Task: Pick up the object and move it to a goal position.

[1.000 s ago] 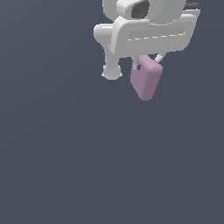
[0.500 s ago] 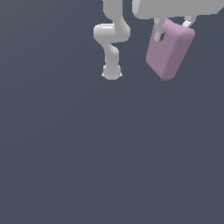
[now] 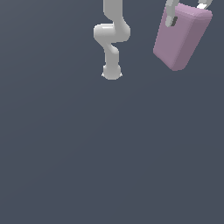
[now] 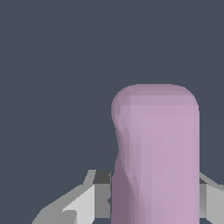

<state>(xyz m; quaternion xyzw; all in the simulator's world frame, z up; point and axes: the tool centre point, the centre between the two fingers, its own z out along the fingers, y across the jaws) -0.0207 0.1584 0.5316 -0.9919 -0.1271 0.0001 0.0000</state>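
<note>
The object, a pale pink-mauve rounded block (image 3: 181, 38), hangs tilted at the top of the exterior view's right, large in the picture. My gripper (image 3: 187, 9) is shut on its upper end; only the two grey fingertips (image 3: 171, 13) show, the hand is cut off by the frame's top edge. In the wrist view the block (image 4: 157, 153) stands between my two grey fingers (image 4: 94, 201), which press on its sides. No goal marker shows in either view.
My white arm's lower links and base (image 3: 112, 70) stand on the dark grey floor (image 3: 87, 153) at the upper middle of the exterior view. Nothing else shows on the floor.
The gripper with the block has risen and moved toward the exterior view's right and nearer the camera; the block looks larger and the hand has left the frame.
</note>
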